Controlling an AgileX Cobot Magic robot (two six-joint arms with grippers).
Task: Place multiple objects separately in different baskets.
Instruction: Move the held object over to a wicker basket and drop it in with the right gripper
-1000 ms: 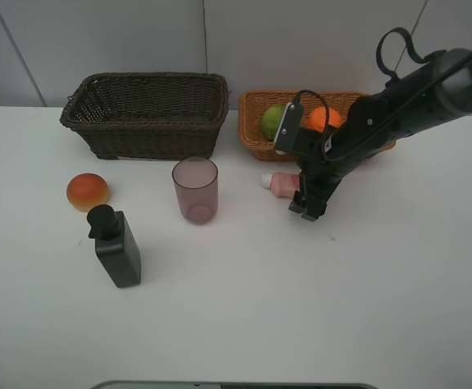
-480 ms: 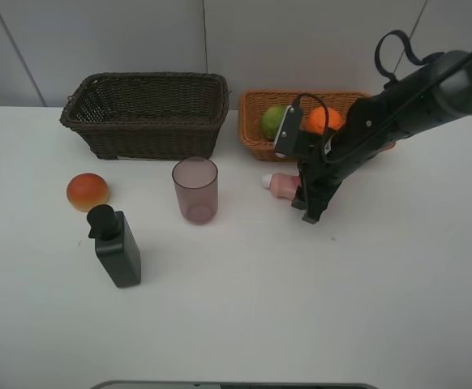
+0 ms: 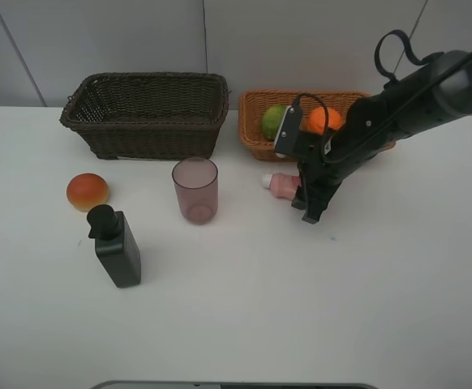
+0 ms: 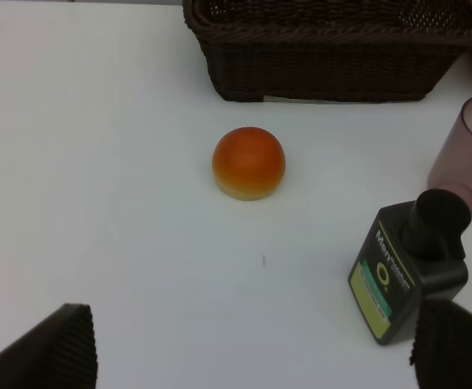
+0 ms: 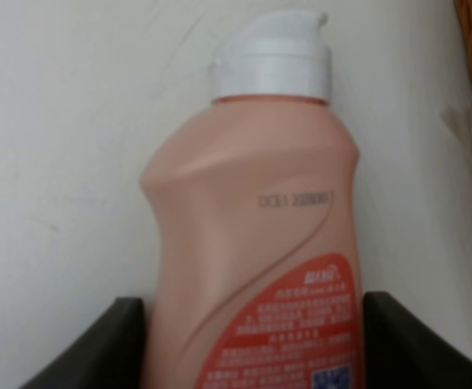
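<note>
Right claw (image 3: 307,204) clamped on the pink lotion bottle (image 3: 280,185)
Just right of frame centre — bottle lies gripped between the fingers (image 5: 98,348), its capped end jutting left.

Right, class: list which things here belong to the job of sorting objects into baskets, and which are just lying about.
Job: bottle, in the right gripper; cup; bun; dispenser; lime and tangerine, in the tan basket; dark basket.
Not the job: only the table they sit on.
</note>
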